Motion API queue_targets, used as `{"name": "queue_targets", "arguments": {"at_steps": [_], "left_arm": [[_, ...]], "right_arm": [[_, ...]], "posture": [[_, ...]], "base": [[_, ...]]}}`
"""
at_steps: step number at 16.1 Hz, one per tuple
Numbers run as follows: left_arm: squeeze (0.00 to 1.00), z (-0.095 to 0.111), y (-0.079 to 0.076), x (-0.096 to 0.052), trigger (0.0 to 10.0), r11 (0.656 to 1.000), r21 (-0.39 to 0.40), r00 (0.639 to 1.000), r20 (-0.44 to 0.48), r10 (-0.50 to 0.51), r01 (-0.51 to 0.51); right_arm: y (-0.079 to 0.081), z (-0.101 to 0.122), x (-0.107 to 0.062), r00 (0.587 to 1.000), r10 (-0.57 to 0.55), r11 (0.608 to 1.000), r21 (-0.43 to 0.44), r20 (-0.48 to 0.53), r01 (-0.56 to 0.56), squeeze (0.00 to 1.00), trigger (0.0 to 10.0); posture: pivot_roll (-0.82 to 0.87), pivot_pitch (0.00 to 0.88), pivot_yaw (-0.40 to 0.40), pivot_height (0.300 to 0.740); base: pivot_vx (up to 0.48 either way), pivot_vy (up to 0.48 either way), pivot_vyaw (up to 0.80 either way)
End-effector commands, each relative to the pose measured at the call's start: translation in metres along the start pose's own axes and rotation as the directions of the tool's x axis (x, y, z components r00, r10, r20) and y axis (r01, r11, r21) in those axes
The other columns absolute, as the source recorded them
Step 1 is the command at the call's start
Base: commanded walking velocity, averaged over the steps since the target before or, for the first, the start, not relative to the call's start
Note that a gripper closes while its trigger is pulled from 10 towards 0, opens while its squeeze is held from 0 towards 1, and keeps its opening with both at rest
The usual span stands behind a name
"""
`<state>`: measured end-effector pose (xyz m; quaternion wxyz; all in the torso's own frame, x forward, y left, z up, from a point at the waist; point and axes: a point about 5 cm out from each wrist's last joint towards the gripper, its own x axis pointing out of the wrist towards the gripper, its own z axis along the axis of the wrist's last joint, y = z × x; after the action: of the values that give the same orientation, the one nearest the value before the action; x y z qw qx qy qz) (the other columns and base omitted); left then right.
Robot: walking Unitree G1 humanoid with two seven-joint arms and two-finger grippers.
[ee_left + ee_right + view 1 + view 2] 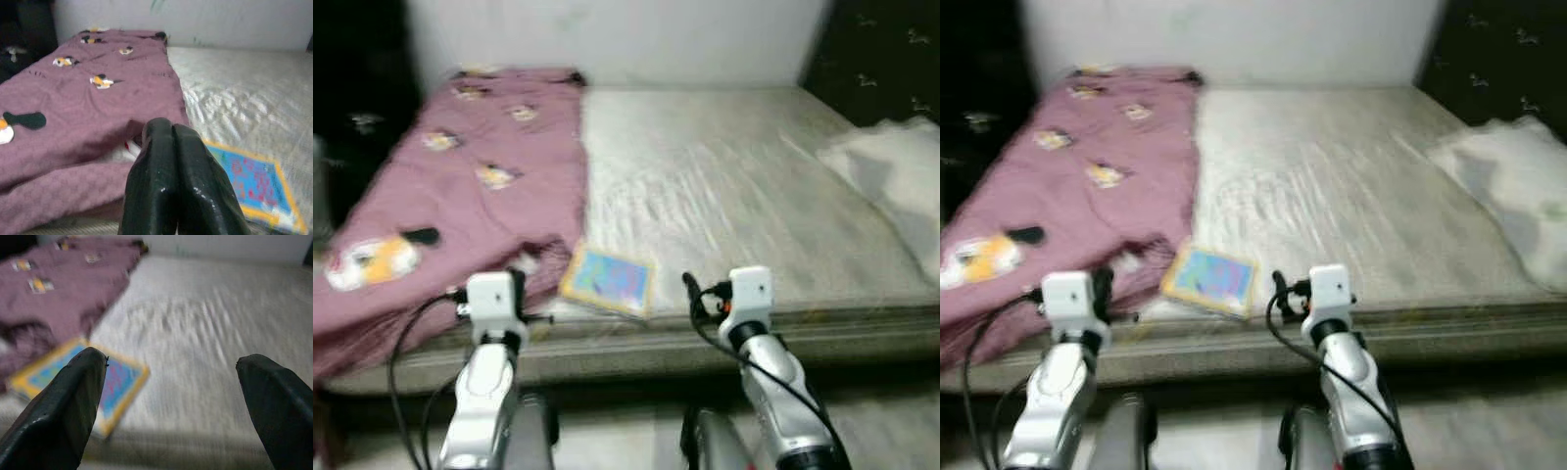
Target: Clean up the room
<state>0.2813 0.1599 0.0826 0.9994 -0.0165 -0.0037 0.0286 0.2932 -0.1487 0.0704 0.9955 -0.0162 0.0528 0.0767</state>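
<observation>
Both silver arms reach forward at the near edge of a bed [734, 176]. Its grey mattress is bare on the right, while a mauve blanket [460, 186] printed with small cartoon figures covers its left side. A pale crumpled cloth [891, 176] lies at the bed's far right edge. Just beside the blanket's near corner, a blue picture book [607, 281] with a yellow border lies flat near the mattress edge. The left gripper [171, 161] has its fingers pressed together, holding nothing; the right gripper [171, 396] is spread wide above the mattress, the book beside it.

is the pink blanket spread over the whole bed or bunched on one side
Bunched on one side: the pink blanket covers the left part, leaving the mattress bare.
</observation>
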Motion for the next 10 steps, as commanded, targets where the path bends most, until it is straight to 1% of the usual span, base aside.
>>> {"name": "queue_targets", "arguments": {"at_steps": [1, 2, 3, 4, 10], "left_arm": [[0.00, -0.0019, 0.0004, -0.0004, 10.0, 1.000, 0.003, 1.000, -0.015, 0.013, -0.013], [0.11, -0.0021, 0.0012, -0.0002, 10.0, 1.000, -0.024, 1.000, -0.016, 0.014, -0.015], [1.00, -0.0012, 0.0009, -0.0005, 10.0, 0.999, -0.043, 1.000, -0.009, 0.005, -0.005], [1.00, -0.0007, 0.0007, -0.0009, 10.0, 0.999, -0.053, 1.000, -0.005, 0.000, -0.001], [1.00, 0.0001, 0.0046, -0.0026, 10.0, 0.998, -0.054, 0.999, -0.002, 0.032, -0.032]], "right_arm": [[0.0003, 0.0087, 0.0059, 1.000, 0.011, 1.000, -0.007, 0.021, -0.011, 0.00, 10.0], [0.0002, 0.0088, 0.0062, 1.000, 0.011, 1.000, -0.008, 0.020, -0.011, 0.00, 10.0], [-0.0001, 0.0087, 0.0063, 1.000, 0.011, 1.000, -0.009, 0.019, -0.011, 0.00, 10.0], [-0.0004, 0.0085, 0.0062, 1.000, 0.011, 1.000, -0.009, 0.018, -0.011, 0.00, 10.0], [-0.0003, 0.0080, 0.0054, 1.000, 0.013, 1.000, -0.007, 0.015, -0.013, 0.00, 10.0]], "posture": [[0.01, 0.037, -0.008, 0.574], [0.01, 0.038, -0.008, 0.574], [0.01, 0.038, -0.008, 0.574], [0.01, 0.038, -0.008, 0.574], [0.01, 0.047, -0.008, 0.574]], "base": [[0.000, 0.000, 0.00], [0.000, 0.000, 0.00], [0.000, 0.000, 0.00], [0.000, 0.000, 0.00], [0.000, 0.000, 0.00]]}}
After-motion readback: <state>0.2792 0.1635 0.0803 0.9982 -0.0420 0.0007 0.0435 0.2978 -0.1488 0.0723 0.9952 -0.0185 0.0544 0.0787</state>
